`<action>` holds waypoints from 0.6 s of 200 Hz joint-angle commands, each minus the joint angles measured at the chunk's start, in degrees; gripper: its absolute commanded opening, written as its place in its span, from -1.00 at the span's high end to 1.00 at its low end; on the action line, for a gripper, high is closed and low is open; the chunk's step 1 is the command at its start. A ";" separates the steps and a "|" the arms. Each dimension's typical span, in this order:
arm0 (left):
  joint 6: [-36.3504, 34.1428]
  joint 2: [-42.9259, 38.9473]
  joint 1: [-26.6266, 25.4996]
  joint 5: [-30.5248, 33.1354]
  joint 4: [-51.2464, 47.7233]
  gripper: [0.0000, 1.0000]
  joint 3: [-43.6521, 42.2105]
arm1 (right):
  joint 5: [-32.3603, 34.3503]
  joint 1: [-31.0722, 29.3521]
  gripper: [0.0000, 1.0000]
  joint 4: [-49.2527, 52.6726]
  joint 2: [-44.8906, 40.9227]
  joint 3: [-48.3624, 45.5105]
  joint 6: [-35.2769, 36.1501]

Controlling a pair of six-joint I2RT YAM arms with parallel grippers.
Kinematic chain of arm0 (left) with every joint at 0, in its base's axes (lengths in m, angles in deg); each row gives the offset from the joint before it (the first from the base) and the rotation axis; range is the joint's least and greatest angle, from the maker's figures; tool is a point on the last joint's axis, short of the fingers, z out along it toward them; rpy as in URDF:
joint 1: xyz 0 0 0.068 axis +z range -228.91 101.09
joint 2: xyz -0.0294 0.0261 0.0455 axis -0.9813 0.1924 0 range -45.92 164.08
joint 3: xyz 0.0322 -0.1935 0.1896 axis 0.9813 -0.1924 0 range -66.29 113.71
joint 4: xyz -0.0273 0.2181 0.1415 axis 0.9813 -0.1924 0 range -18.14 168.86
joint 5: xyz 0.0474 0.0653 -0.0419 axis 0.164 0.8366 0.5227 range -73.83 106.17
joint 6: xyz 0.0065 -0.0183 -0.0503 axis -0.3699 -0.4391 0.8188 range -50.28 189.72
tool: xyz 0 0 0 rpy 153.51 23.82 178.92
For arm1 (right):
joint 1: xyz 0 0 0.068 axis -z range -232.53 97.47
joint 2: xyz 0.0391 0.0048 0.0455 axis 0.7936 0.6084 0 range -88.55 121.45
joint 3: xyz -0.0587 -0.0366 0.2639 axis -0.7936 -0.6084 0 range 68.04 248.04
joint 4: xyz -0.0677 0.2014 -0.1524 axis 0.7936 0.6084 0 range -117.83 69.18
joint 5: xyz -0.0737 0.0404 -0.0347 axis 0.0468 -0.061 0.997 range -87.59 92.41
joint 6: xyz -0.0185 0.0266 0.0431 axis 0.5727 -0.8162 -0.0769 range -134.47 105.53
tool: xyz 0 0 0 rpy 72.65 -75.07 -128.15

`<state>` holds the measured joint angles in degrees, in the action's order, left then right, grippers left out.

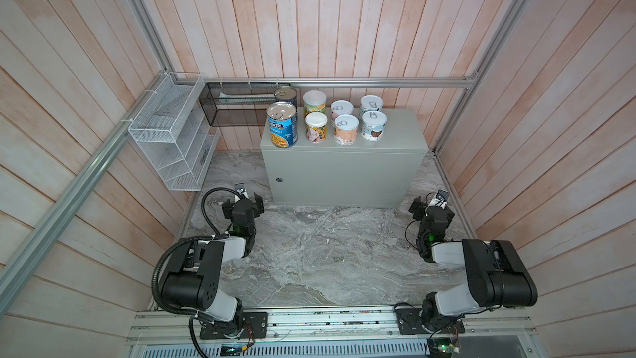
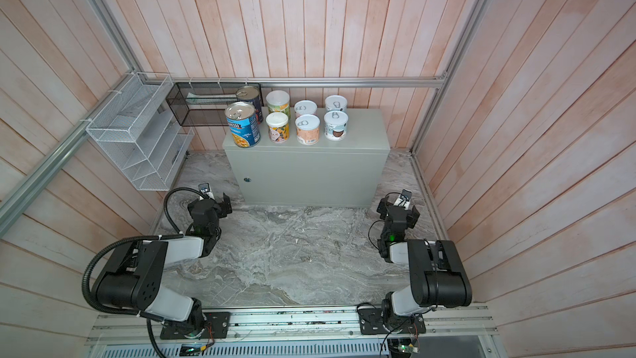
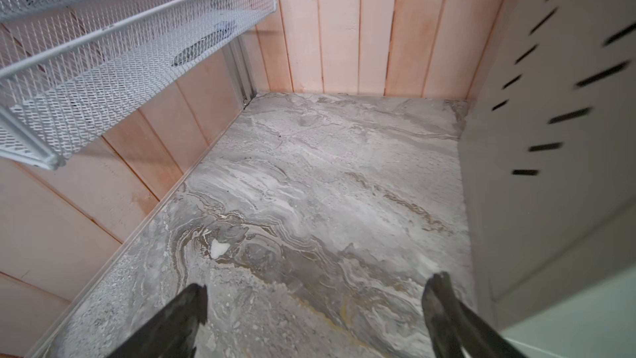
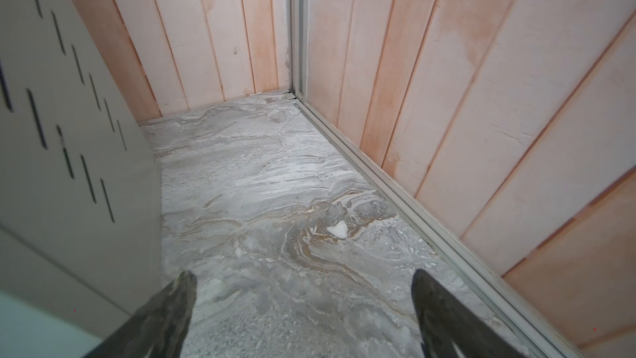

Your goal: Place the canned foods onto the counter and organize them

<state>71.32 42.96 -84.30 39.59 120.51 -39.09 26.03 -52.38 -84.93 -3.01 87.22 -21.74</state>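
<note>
Left gripper (image 3: 316,291) jaws spread wide, nothing between them, pointed forward above marble surface (image 3: 309,184), just off the front-left corner of counter (image 1: 395,136). Right gripper (image 4: 304,284) same: spread, empty, by the counter's right end. On the left part of the counter top, upright, two rows of four: Progresso can (image 1: 282,125) front left, dark metal-topped can (image 1: 285,94) behind it, two white-lidded cans (image 1: 316,127) next over, four pull-tab cans (image 1: 346,129) in a square to their right. Both arms well apart from them.
</note>
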 commanded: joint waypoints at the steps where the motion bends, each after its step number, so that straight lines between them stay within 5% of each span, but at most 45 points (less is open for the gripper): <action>1: 0.24 1.09 1.44 -3.00 4.03 -1.00 0.79 | -2.78 0.00 -0.96 -1.85 -0.35 -0.32 0.41; 66: 0.24 0.24 1.52 -4.21 4.40 -1.00 -0.07 | -5.15 -0.01 -0.96 -4.16 -0.65 -1.66 1.37; 79: 0.01 -0.80 1.52 -4.80 7.59 -1.00 -2.28 | -10.39 -0.02 -0.96 -9.14 0.17 -4.62 3.43; 92: -0.11 -1.91 1.66 -6.36 12.72 -0.99 -5.65 | -10.48 -0.14 -0.96 -25.30 5.32 -8.60 4.60; 109: 1.38 -2.29 4.57 -12.90 17.15 -1.00 -8.79 | -10.37 -0.11 -0.96 -10.59 0.70 -5.30 3.51; 120: 0.71 0.04 4.86 -14.45 23.65 -1.00 -10.96 | -10.08 -0.14 -0.96 -16.47 2.44 -6.84 3.49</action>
<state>71.65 41.56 -81.30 31.35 131.15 -46.24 17.85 -52.43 -95.83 -0.26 80.46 -18.94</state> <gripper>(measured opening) 0.998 0.980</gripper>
